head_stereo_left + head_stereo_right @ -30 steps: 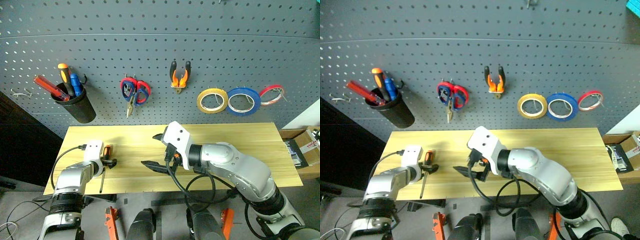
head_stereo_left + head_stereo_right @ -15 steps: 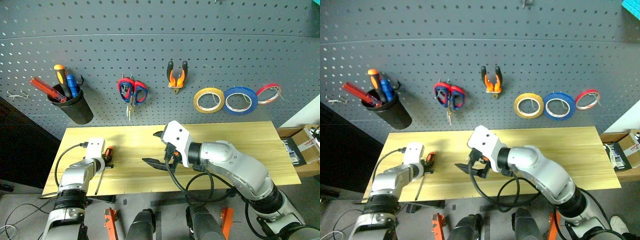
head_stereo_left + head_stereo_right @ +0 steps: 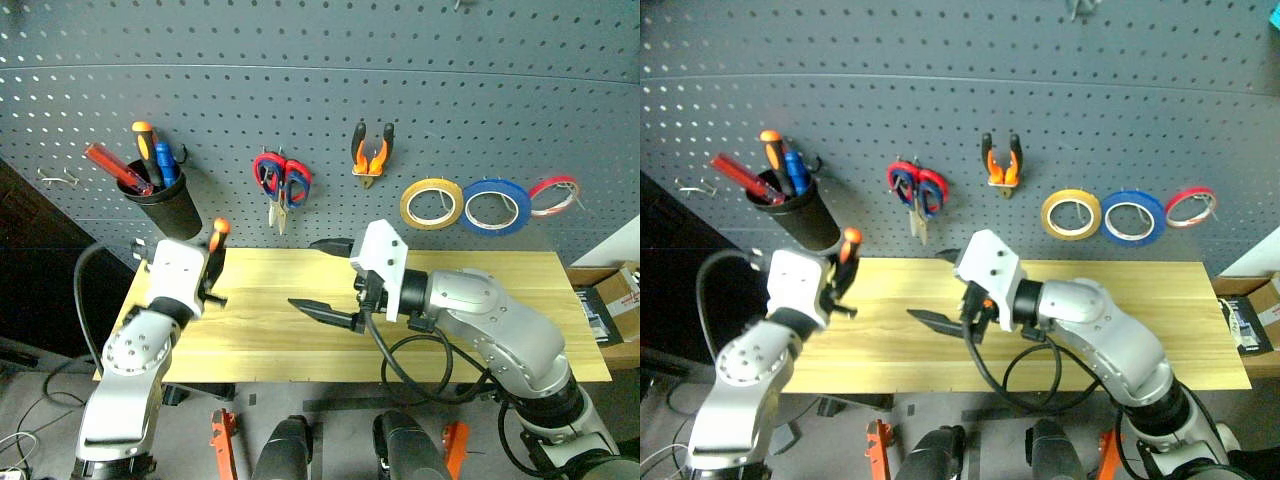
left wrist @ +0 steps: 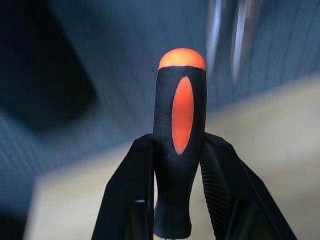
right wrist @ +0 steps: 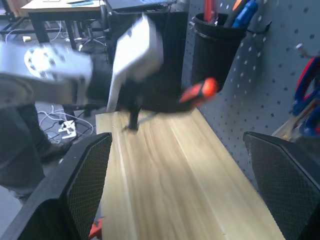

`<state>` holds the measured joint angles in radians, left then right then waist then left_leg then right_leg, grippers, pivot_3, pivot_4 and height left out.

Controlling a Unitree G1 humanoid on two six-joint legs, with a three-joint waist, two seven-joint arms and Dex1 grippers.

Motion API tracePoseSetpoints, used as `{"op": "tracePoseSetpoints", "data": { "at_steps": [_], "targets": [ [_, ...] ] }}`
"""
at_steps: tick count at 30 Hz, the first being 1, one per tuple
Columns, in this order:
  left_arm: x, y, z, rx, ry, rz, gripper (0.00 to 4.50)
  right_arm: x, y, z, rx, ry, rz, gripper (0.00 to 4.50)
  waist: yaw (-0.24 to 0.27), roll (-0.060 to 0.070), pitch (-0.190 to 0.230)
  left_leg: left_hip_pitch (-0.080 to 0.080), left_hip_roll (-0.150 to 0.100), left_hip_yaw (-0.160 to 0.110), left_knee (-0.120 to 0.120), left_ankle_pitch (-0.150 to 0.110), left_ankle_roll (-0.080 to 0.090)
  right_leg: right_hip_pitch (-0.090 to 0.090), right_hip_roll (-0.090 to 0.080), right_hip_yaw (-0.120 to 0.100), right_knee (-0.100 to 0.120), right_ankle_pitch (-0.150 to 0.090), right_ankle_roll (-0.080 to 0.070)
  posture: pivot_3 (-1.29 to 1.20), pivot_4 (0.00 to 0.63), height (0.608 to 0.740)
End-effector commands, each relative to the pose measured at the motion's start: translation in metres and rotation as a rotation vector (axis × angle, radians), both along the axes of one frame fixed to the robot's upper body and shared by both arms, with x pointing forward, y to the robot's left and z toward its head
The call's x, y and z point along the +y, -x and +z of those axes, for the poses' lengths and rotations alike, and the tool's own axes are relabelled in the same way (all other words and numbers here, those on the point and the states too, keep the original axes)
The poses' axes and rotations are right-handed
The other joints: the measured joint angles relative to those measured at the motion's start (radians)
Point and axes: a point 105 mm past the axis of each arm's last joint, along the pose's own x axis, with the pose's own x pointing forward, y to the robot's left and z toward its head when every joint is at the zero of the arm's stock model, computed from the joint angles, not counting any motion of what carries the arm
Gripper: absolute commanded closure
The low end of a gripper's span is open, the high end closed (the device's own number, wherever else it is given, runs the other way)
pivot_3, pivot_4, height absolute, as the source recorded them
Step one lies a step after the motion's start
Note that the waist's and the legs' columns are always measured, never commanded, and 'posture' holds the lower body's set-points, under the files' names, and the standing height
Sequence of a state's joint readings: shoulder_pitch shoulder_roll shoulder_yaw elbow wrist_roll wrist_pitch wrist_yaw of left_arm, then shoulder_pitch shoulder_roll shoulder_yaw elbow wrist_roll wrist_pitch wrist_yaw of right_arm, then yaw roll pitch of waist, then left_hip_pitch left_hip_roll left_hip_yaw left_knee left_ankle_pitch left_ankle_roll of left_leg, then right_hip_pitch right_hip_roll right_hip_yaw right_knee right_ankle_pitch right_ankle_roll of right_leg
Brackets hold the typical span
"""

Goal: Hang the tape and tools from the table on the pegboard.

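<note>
Left gripper clamped on screwdriver, raised above table at its left end, orange tip up toward black cup holding three screwdrivers on pegboard. Right gripper spread wide, level, pointing left over table.

Left wrist: fingers pinching handle, upright.

Right wrist: screwdriver before cup.

The screwdriver stands upright over the table's left end, below the cup on the pegboard.

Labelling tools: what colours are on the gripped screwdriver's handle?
Black with orange inlay and cap, the screwdriver shows best in the left wrist view.
</note>
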<state>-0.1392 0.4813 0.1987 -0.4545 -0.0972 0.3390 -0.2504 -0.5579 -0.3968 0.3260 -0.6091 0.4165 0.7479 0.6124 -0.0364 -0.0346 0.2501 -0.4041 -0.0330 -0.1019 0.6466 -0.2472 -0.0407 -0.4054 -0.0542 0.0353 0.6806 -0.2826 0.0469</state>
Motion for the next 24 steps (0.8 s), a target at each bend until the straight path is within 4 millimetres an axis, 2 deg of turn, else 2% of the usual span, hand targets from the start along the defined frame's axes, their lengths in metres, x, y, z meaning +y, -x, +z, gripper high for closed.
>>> {"op": "tracePoseSetpoints", "data": {
  "at_steps": [1, 3, 6, 11, 13, 17, 20, 24],
  "targets": [
    [-0.016, 0.008, 0.078, -0.296, 0.007, -0.04, 3.53, -0.004, -0.001, 0.02, -0.089, -0.033, 0.019, 0.0, 0.005, -0.001, -0.001, 0.0, 0.0, 0.0, 0.0, 0.0, 0.0, 0.0, 0.0, 0.0, 0.0, 0.0, 0.0, -0.02, 0.185, 0.74],
    [-0.015, 0.005, 0.099, -0.361, 0.019, -0.031, 3.53, -0.006, -0.005, 0.022, -0.102, -0.031, 0.011, 0.0, 0.003, -0.002, -0.003, 0.0, 0.0, 0.001, 0.0, 0.0, 0.0, 0.0, 0.001, 0.0, 0.0, 0.0, 0.0, -0.02, 0.182, 0.74],
    [0.0, -0.003, 0.133, -0.453, 0.08, 0.035, 3.53, -0.006, -0.012, 0.028, -0.13, -0.038, -0.004, 0.0, 0.0, -0.002, -0.004, 0.001, -0.001, 0.003, 0.0, 0.0, 0.0, 0.0, 0.001, 0.002, 0.0, 0.0, 0.0, -0.02, 0.178, 0.74],
    [0.022, -0.01, 0.153, -0.506, 0.161, 0.106, 3.53, -0.005, -0.015, 0.034, -0.156, -0.049, -0.008, 0.0, -0.005, -0.002, -0.004, 0.001, 0.0, 0.004, 0.0, 0.001, -0.001, -0.001, 0.002, 0.002, 0.0, 0.0, 0.0, -0.03, 0.171, 0.74],
    [0.034, -0.012, 0.152, -0.508, 0.181, 0.147, 3.53, -0.005, -0.015, 0.038, -0.168, -0.058, -0.013, 0.0, -0.005, -0.003, -0.004, 0.001, 0.0, 0.004, 0.0, 0.002, -0.002, -0.001, 0.002, 0.002, 0.0, 0.0, 0.0, -0.03, 0.166, 0.74],
    [0.05, -0.018, 0.137, -0.469, 0.236, 0.21, 3.53, -0.005, -0.016, 0.05, -0.181, -0.107, -0.02, 0.0, -0.005, -0.004, -0.005, 0.0, 0.0, 0.004, 0.0, 0.002, -0.004, -0.002, 0.001, 0.002, 0.0, 0.0, 0.0, -0.04, 0.16, 0.74],
    [0.049, -0.021, 0.13, -0.461, 0.238, 0.214, 3.53, -0.005, -0.017, 0.062, -0.178, -0.157, -0.025, 0.0, -0.004, -0.006, -0.006, 0.0, 0.0, 0.004, 0.0, 0.002, -0.004, -0.002, 0.001, 0.002, 0.0, 0.0, 0.0, -0.05, 0.155, 0.74],
    [0.05, -0.024, 0.121, -0.447, 0.264, 0.207, 3.53, -0.006, -0.018, 0.064, -0.182, -0.158, -0.03, 0.0, -0.003, -0.012, -0.012, 0.0, 0.0, 0.003, 0.0, 0.002, -0.004, -0.002, 0.001, 0.002, 0.0, 0.0, 0.0, -0.05, 0.15, 0.74]
  ]
}}
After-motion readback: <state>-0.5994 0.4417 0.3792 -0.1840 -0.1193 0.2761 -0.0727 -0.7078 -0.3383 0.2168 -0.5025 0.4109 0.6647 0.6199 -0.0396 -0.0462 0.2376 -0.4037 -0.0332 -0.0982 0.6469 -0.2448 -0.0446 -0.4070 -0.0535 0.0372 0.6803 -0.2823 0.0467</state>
